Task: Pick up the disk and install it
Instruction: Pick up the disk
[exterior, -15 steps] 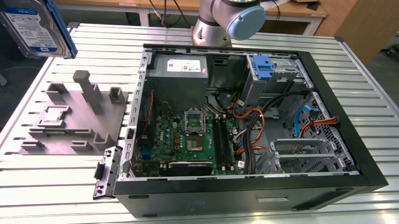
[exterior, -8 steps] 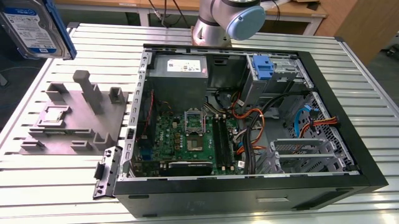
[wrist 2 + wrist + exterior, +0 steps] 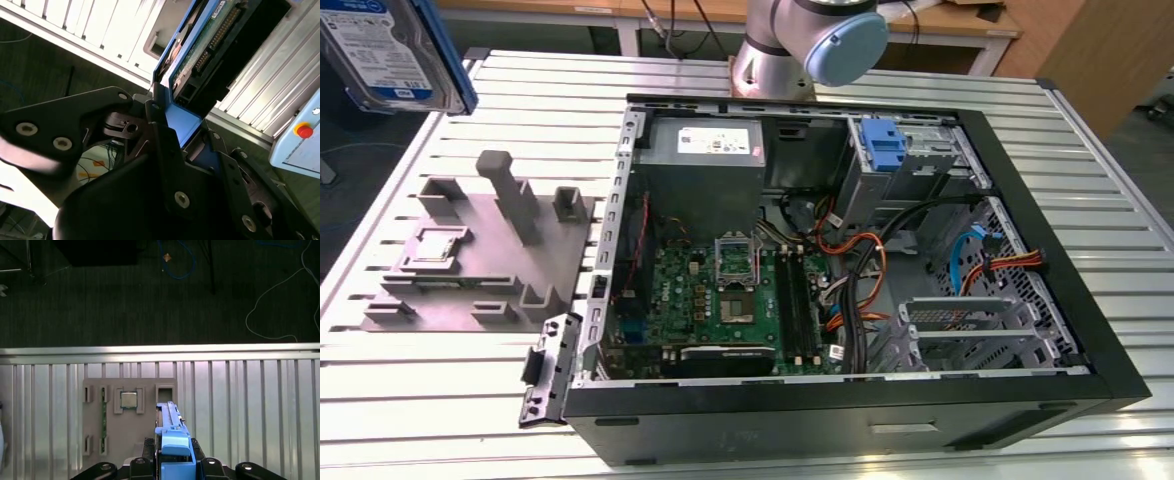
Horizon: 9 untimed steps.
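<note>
The disk (image 3: 390, 48), a silver hard drive with a white label and blue side rails, hangs in the air high above the table's far corner at the exterior view's left. In the first wrist view the disk (image 3: 169, 425) stands edge-on over the grey parts holder, and my gripper (image 3: 172, 462) is shut on it, one black finger on each side of its blue rail. The second wrist view has the disk (image 3: 200, 50) with its green circuit board and connector end pointing away from my gripper (image 3: 186, 134). Black fingers (image 3: 160, 135) press against the blue rail.
An open computer case (image 3: 1067, 300) lies on the slatted table (image 3: 440, 400), with a power-supply box (image 3: 707, 142) and a drive bay with a blue latch (image 3: 886, 150) at its far side. A grey parts holder (image 3: 480, 250) sits beside the case. The arm's base (image 3: 807, 45) stands behind.
</note>
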Motion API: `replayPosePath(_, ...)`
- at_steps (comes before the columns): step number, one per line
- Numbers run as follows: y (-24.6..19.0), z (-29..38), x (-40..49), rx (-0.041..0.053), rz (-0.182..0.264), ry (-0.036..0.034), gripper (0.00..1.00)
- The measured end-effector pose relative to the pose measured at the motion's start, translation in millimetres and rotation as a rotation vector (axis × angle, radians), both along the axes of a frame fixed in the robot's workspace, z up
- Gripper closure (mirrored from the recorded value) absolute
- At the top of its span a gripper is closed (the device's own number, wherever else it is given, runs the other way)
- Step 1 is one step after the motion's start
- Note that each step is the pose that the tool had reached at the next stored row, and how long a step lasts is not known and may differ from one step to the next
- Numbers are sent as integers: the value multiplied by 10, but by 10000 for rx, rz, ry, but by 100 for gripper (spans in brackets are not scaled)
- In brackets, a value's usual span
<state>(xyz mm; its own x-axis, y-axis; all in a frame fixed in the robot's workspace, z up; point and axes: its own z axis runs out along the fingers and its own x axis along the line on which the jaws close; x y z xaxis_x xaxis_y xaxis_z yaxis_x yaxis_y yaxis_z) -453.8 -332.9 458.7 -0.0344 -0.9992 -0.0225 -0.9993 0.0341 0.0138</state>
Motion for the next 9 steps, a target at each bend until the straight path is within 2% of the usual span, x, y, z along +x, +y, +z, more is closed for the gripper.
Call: replayPosePath(9, 0, 167, 0, 0, 0, 0, 63)
